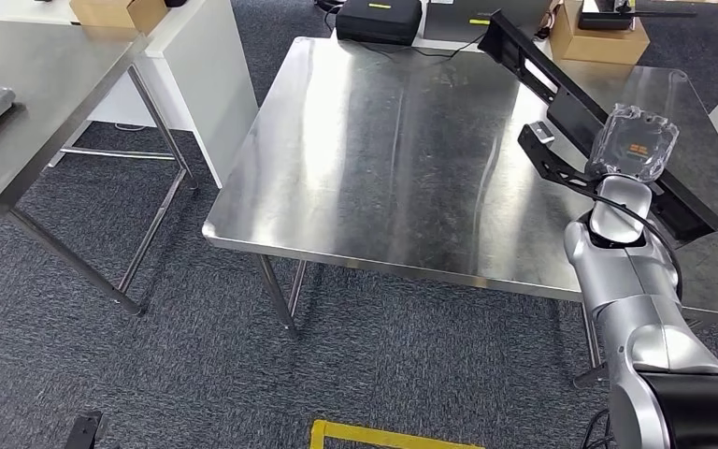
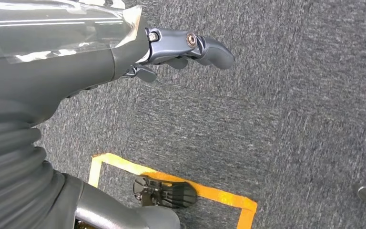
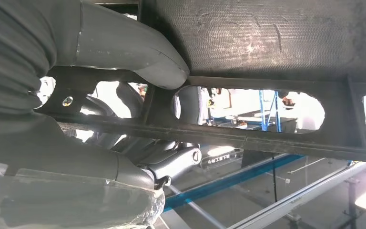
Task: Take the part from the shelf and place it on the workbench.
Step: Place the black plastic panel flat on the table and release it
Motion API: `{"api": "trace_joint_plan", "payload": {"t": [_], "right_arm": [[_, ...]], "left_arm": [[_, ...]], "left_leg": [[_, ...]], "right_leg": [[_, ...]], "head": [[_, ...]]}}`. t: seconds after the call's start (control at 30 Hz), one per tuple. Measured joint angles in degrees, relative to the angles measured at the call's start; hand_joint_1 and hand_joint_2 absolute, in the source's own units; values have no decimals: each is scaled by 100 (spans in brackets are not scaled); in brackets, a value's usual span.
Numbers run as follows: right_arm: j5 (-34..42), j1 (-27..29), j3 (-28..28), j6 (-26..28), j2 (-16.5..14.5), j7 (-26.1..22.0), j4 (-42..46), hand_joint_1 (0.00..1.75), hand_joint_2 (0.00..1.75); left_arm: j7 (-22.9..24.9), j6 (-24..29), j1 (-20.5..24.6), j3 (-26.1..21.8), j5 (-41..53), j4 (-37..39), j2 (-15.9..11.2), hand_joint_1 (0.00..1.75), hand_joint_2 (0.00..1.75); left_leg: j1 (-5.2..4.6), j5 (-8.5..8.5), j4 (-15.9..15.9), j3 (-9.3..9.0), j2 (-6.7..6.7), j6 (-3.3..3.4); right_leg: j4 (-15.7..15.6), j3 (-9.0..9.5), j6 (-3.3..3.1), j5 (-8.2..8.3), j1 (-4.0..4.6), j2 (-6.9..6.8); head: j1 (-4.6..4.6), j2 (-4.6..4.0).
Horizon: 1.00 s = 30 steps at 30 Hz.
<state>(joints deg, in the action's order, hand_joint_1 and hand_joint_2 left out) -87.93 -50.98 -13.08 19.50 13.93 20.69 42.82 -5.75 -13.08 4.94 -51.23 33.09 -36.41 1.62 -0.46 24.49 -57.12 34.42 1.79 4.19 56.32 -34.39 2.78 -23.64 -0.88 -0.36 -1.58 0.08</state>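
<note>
The part (image 1: 561, 94) is a long black frame with slotted openings. It hangs slanted above the right side of the steel workbench (image 1: 402, 150). My right hand (image 1: 634, 140), wrapped in a clear cover, grips it near its middle. In the right wrist view the thumb (image 3: 138, 47) lies over one bar of the part (image 3: 267, 38), and darker fingers (image 3: 174, 162) curl on the other side of it. My left hand (image 2: 181, 52) hangs beside my body above the grey carpet, its fingers loosely stretched and holding nothing.
Black cases (image 1: 379, 19) and a cardboard box (image 1: 603, 39) sit along the workbench's far edge. A second steel table (image 1: 37, 103) and a white cabinet (image 1: 210, 79) stand to the left, with a carpeted gap between. Yellow floor tape (image 1: 383, 436) lies near my feet.
</note>
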Motion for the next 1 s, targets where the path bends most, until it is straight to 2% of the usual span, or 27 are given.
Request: {"api": "trace_joint_plan", "payload": {"t": [0.1,0.27,0.63,1.0], "right_arm": [[0,-23,-2,-23,5,48,-59,175,175],[0,-234,-4,-139,40,217,-331,175,175],[0,-572,28,-247,112,366,-1162,175,175],[0,-767,-208,-277,-203,293,-1486,175,175]], "left_arm": [[0,-3,0,-7,0,0,0,0,175],[29,-7,2,-54,0,0,0,0,175],[149,-7,-3,-169,15,-15,-2,0,175],[170,-62,-13,-297,221,-103,-14,0,175]], "left_leg": [[10,-15,20,-7,0,-30],[17,-24,38,-5,0,-150],[-28,-27,35,10,-4,-155],[-35,-27,32,10,-5,-154]], "right_leg": [[2,-4,-6,-2,16,1],[8,-18,-10,-4,20,0],[9,-10,-7,-1,-6,-2],[8,-11,-6,-1,-13,-7]], "head": [[1,-1],[2,0],[4,-1],[4,0]]}}
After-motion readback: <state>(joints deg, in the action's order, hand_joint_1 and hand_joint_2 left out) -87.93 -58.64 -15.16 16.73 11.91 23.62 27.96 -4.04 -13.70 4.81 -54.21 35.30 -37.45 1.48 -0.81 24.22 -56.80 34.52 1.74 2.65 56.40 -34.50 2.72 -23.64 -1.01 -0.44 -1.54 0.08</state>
